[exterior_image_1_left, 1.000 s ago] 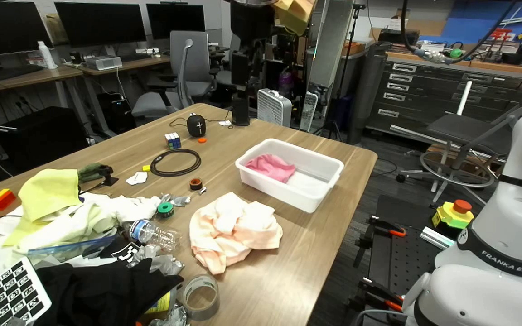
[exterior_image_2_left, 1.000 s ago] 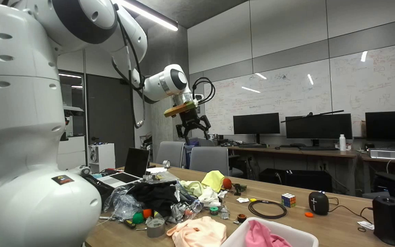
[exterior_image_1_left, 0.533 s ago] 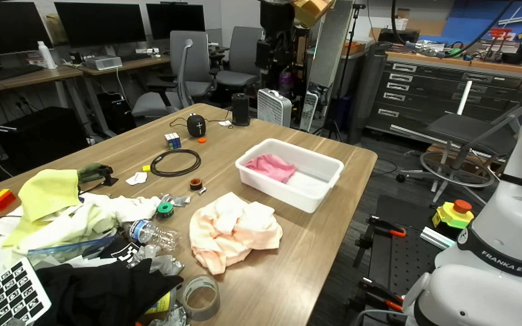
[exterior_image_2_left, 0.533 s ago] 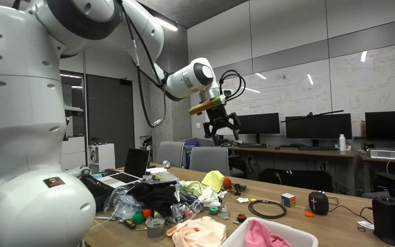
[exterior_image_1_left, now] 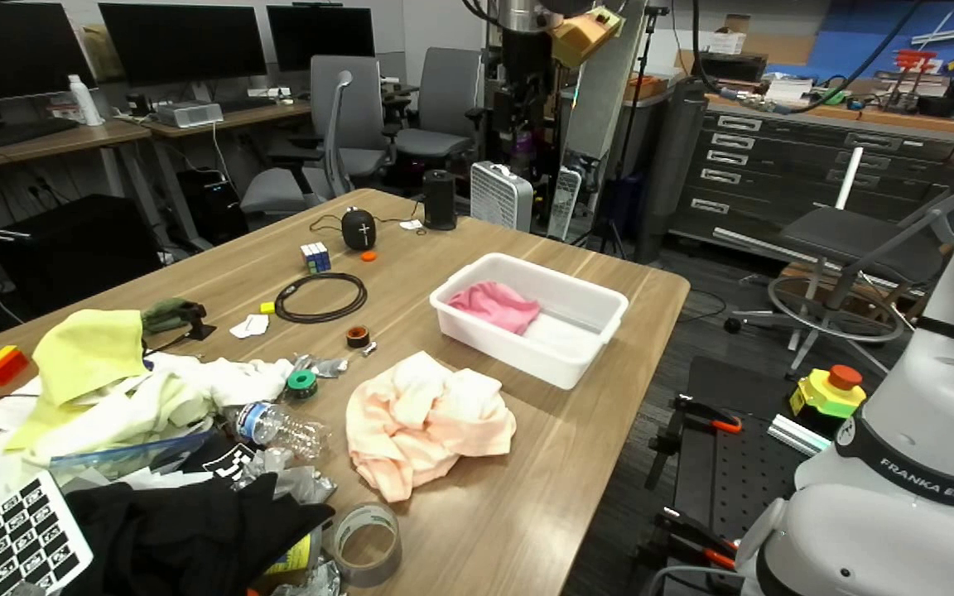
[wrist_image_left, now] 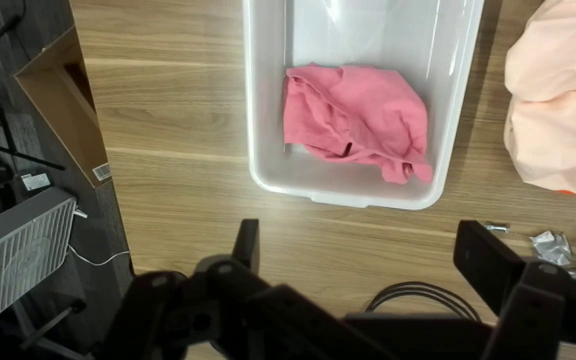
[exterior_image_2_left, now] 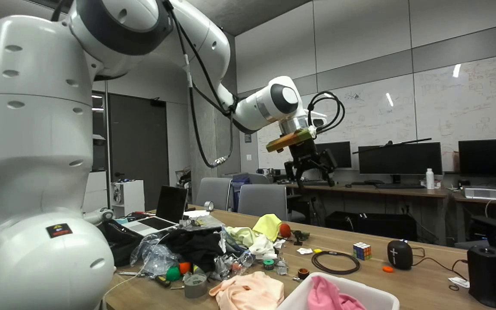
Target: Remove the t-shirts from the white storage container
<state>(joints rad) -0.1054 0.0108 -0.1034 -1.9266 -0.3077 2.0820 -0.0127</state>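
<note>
The white storage container stands on the table with a crumpled pink t-shirt at one end. In the wrist view the pink t-shirt lies inside the container. A peach t-shirt lies bunched on the table beside the container; it also shows in the wrist view. My gripper is open and empty, with its fingers wide apart. In the wrist view its fingertips show just below the container's short end. In an exterior view the gripper hangs high above the table.
A black coiled cable, a Rubik's cube and a black speaker are on the table. A pile of clothes, a plastic bottle and a tape roll lie at the cluttered end.
The arm and its open gripper have moved to the right in both exterior views, and ended slightly lower in one. The container and both t-shirts have not moved.
</note>
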